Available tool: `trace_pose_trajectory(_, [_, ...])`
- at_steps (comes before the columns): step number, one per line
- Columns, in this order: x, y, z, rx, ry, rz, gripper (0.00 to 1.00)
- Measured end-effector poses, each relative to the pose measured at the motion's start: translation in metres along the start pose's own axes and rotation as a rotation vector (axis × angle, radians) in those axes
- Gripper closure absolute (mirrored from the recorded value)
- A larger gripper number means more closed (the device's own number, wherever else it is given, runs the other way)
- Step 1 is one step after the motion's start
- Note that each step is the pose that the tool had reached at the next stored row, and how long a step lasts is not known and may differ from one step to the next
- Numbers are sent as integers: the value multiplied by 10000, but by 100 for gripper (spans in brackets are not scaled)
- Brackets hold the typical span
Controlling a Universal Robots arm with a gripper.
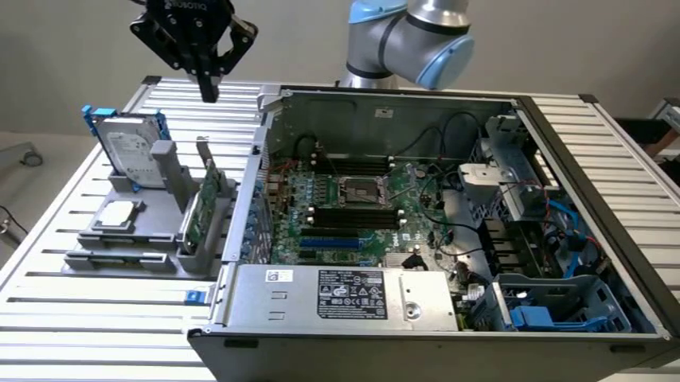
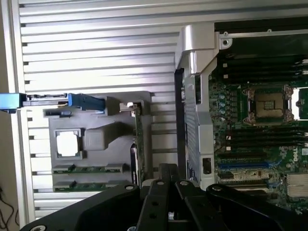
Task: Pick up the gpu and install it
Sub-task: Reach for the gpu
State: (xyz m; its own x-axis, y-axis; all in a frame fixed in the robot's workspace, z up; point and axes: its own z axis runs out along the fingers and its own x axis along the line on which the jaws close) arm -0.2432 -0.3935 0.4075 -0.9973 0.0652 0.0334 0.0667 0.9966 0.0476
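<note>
The gripper point(image 2: 168, 169), fingers pressed together and empty, hangs well above the gpu point(image 2: 138, 137), which stands on edge in the grey holder point(image 2: 98, 139) just beside the computer case point(image 2: 192, 120) wall. A clean grasp likely needs the fingers spread, squared across the card's thin edge, and a straight descent.

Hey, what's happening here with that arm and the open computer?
A robot arm's gripper hangs shut and empty above a gray parts holder that sits beside an open computer case. The gpu stands on edge in that holder, untouched, alongside a hard drive and a processor chip. It is not yet installed on the motherboard.
</note>
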Motion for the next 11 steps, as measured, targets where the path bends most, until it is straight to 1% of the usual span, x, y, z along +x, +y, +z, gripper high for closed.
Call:
trace_pose_trajectory(6, [260,-30,109,1,23,2,89])
trace_pose_trajectory(9, [338,-56,165,2,42,2,89])
trace_pose_trajectory(11, [347,-61,175,3,51,2,89])
